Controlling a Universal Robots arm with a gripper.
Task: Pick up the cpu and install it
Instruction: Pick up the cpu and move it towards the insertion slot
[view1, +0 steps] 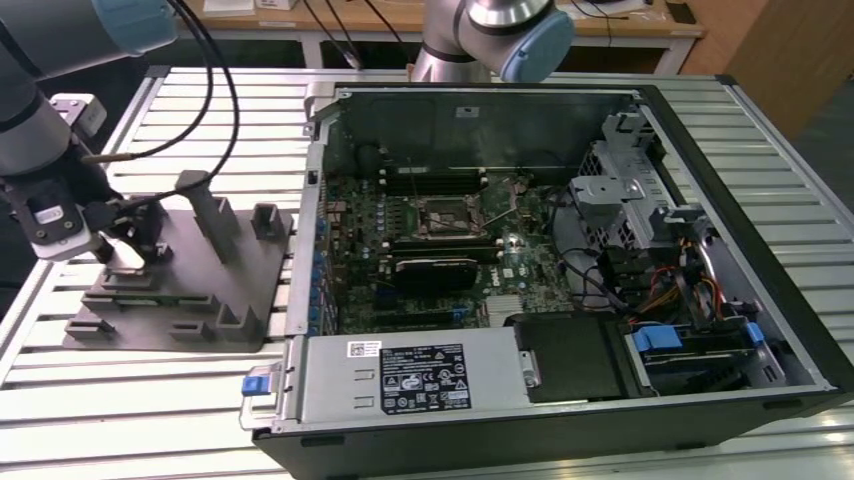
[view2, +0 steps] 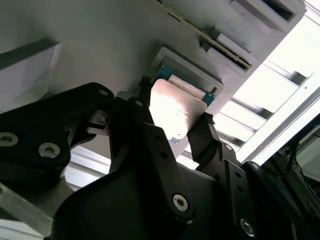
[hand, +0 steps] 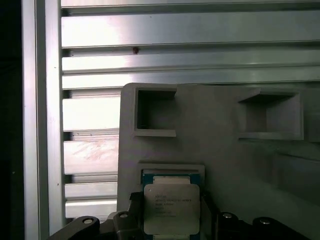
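From my station I see the robot arm bent over the exterior view's left side of the slatted aluminium table. Its black gripper is down at the flat grey moulded fixture with its upright posts. In both wrist views the cpu, a small flat square chip with a silvery-white metal top, sits between the gripper's two black fingers. They are set wide apart, one pressed against each of two opposite edges of the chip, so I read it as gripped. The cpu is at the shallow square pocket sunk in the fixture. The chip looks tilted a little off that pocket in the second wrist view, but I cannot tell whether it has fully cleared it. Well apart, toward the exterior view's right, the open black desktop computer case lies on its side on the same table. The square black-framed motherboard socket shows near the middle of its green board.
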